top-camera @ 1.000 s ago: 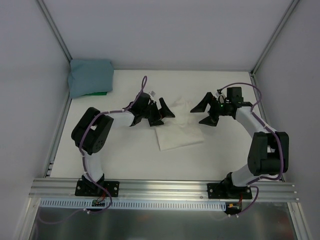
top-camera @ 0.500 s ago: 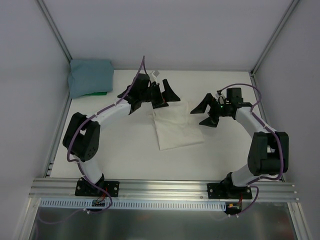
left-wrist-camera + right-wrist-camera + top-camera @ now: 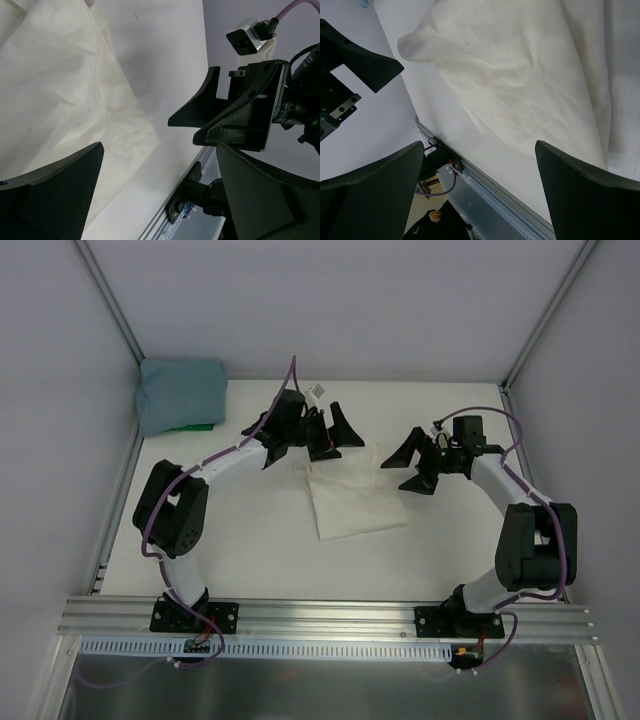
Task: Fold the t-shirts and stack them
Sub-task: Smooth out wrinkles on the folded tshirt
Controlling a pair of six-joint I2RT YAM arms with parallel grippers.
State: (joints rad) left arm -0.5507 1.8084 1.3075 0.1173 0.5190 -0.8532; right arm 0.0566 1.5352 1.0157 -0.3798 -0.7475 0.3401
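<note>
Cream t-shirt (image 3: 355,498): lies folded flat at mid-worktop, between the two arms. It forms a roughly square panel turned slightly off the worktop's (image 3: 250,550) edges. Its near edge is straight. Its far edge looks looser and less even.

Right tool (image 3: 407,468): jaws spread wide and holding nothing. It hangs just beside the cream tee's far-right corner. Its own camera looks down on the cloth's rounded edge.

Left tool (image 3: 332,436): jaws also spread wide and empty. It hovers at the cream tee's far-left corner, a little farther back than the right tool. The two tools face each other across that far edge.

Key relation: the cream tee lies nearward of both tools, with its far corners roughly under or beside them. By my reading, neither arm is clearly the nearer one to this tee.

Dusty teal t-shirt (image 3: 180,395): folded into a thick pad at the far-left corner, well apart from the cream tee. It rests on a green item (image 3: 195,426) that peeks out at its near edge.

Stacking judgement: the teal tee lies far and left of the cream one. The left arm is much the closer to it, so carrying one tee to the other probably falls to that side.
</note>
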